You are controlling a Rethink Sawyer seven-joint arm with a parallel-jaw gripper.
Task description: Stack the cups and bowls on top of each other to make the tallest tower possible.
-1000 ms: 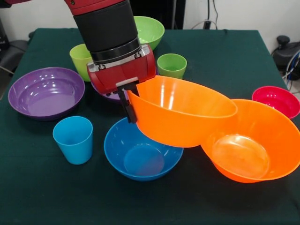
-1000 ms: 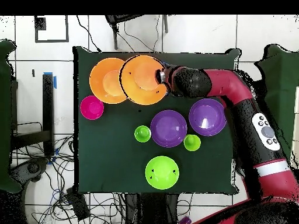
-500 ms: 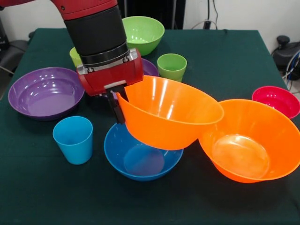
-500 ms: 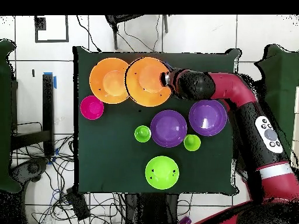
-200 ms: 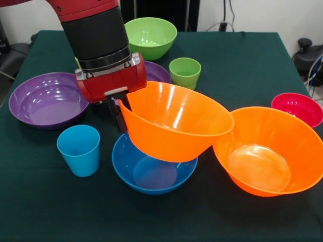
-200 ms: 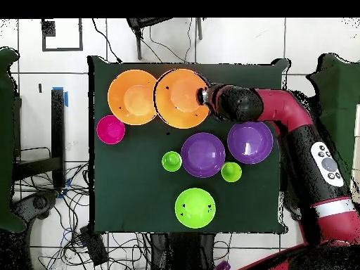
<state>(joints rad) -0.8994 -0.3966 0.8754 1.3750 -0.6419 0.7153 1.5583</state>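
My gripper [image 5: 121, 112] is shut on the rim of a big orange bowl [image 5: 174, 123], which hangs tilted over the blue bowl [image 5: 151, 174] on the table. In the overhead view the gripper [image 6: 204, 96] sits at the right edge of the held orange bowl [image 6: 179, 97], which hides the blue bowl. The other orange bowl [image 5: 267, 151] rests to the right, its rim slightly overlapped by the held one. A sky blue cup [image 5: 79, 149] stands left of the blue bowl. A green cup [image 5: 184, 70] stands behind. The arm hides most of a yellow-green cup [image 6: 231, 171].
A purple bowl [image 5: 48, 98] lies at the left and a second purple bowl [image 5: 157, 73] behind the gripper. A green bowl [image 5: 151, 34] sits at the far edge. A small red bowl [image 5: 298, 107] is at the right edge, and cables lie on the floor.
The gripper has carried the orange bowl leftward in the front view, over the blue bowl. Nothing else has moved.
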